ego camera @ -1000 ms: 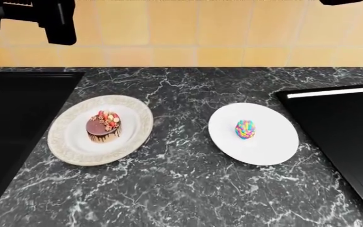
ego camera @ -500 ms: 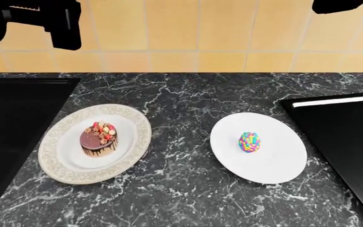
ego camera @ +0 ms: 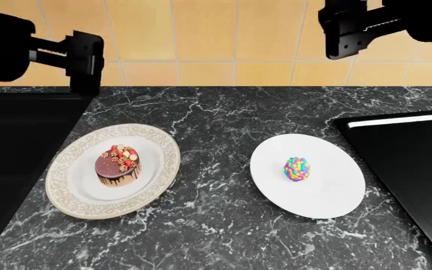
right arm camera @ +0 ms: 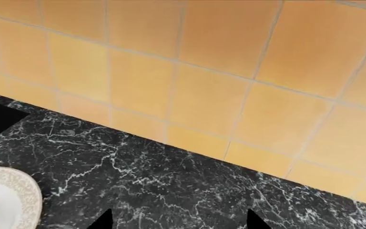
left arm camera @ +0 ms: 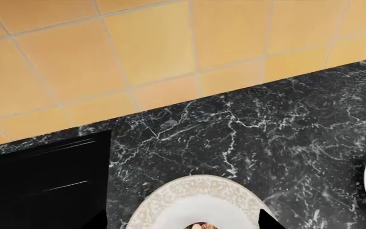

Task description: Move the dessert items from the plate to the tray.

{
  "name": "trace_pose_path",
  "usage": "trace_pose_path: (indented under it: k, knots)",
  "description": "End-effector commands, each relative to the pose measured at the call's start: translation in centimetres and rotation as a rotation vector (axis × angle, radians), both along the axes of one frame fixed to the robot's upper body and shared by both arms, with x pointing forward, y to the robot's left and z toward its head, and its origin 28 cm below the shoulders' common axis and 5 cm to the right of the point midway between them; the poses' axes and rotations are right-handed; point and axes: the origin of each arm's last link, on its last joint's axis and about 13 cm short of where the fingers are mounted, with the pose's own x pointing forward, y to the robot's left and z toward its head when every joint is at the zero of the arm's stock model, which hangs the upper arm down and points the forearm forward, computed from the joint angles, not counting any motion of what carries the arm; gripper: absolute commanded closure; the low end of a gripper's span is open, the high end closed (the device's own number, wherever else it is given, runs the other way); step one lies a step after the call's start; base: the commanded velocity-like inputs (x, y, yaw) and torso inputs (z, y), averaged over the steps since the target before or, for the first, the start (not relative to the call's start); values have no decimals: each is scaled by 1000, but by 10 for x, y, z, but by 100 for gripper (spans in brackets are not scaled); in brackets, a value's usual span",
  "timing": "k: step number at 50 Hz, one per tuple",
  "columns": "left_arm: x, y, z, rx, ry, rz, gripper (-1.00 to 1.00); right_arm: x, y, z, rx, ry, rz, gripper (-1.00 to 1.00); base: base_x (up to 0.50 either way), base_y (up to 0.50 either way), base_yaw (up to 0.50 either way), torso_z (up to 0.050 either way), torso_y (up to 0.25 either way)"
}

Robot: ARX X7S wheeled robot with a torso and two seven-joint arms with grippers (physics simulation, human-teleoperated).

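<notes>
Glossy round chocolate cake [ego camera: 118, 167] on ornate plate [ego camera: 66, 194], speckled egg-shaped sweet [ego camera: 297, 169], both claws' spread seemingly indiscernible

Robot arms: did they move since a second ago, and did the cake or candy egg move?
Both arms came further into the head view: the left gripper and the right gripper now show more fully. Nothing was grabbed. The cake and candy egg stayed on their plates.

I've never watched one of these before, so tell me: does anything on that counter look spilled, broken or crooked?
Nothing stands out. The chocolate cake sits upright near the middle of its patterned plate, and the candy egg stands on the plain white plate. No crumbs or spills show on the marble counter.
</notes>
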Motion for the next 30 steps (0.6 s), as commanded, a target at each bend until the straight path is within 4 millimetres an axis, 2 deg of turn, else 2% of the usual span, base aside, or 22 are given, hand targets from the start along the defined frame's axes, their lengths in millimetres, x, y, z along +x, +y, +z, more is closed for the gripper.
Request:
trace_pose_path:
  k: [1,13,30]
  knots:
    - [12,5,-5,40,155,-7,-100,13,1,-2,-29,159,29,-100,0,0,0,0,0]
    - [17,0,0,94,248,-80,-100,16,-4,-8,-49,267,46,-100,0,0,0,0,0]
    - [21,7,-1,105,331,-114,-100,18,-5,-13,-71,359,81,-100,0,0,0,0,0]
